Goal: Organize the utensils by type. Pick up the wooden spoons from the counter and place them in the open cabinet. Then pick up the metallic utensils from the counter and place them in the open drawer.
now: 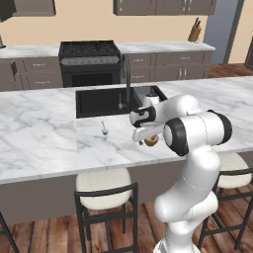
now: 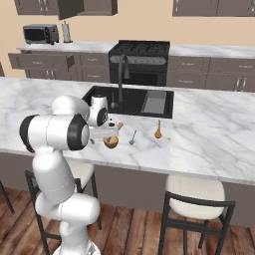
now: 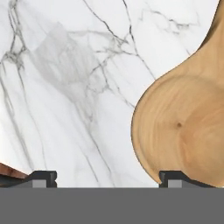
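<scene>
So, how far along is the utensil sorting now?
Nothing looks put away yet. The open fingers hover at the tan round-bowled wooden spoon on the white marble counter, not gripping it. Left: this spoon and the smaller orange-brown wooden spoon go to the dark wall cabinet; the slim silver metal spoon and a second silver spoon go to the open grey-brown drawer.
</scene>
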